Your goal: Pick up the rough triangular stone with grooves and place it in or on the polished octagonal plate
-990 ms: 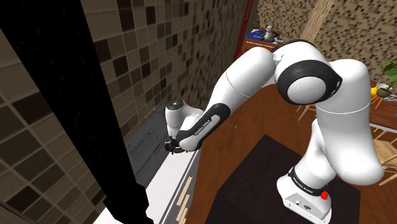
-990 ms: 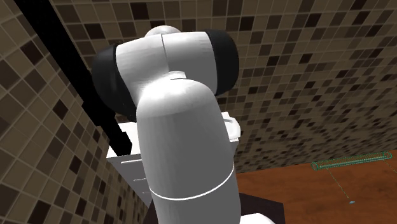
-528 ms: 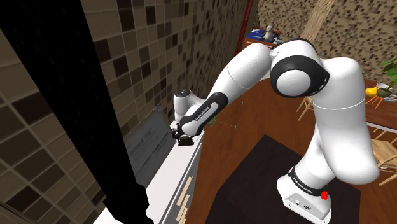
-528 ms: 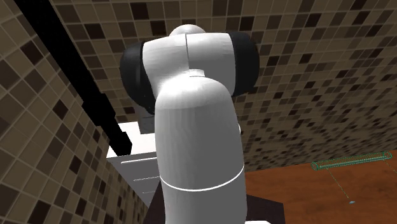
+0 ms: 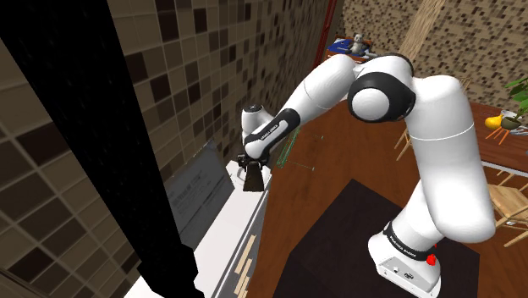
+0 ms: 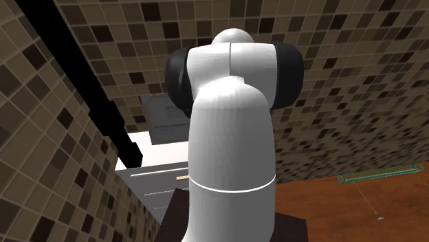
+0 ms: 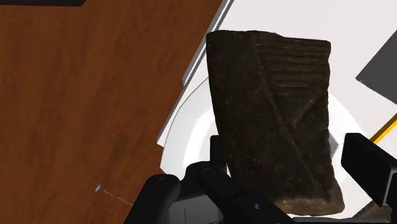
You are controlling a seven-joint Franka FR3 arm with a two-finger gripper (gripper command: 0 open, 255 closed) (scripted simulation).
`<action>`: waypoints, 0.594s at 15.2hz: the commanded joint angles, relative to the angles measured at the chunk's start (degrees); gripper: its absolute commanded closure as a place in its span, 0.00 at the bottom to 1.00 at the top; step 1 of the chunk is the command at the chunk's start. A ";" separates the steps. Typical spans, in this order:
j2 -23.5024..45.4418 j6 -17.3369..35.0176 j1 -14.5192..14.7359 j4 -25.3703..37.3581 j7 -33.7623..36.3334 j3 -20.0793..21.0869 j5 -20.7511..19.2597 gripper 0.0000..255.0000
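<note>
Pinching the dark stone point(image 7: 273, 108) between its two black fingers point(image 7: 372, 168), the gripper point(image 7: 286, 146) hung over a white plate point(image 7: 191, 124). The stone was rough, with parallel grooves near its far end, and it reached out well past the fingertips. The plate lay directly beneath the hand, on a white counter point(image 7: 254, 19). Beside the hand, past the edge of the counter, was a brown wooden floor point(image 7: 83, 95).
</note>
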 commanded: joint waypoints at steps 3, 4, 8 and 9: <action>2.52 1.13 -1.14 1.47 -1.01 0.25 0.32 1.00; 3.20 1.58 -1.21 1.70 -1.00 0.33 0.39 1.00; 5.96 3.29 -1.49 2.74 -0.96 0.66 0.64 1.00; 6.66 3.70 -1.56 3.04 -0.95 0.74 0.70 1.00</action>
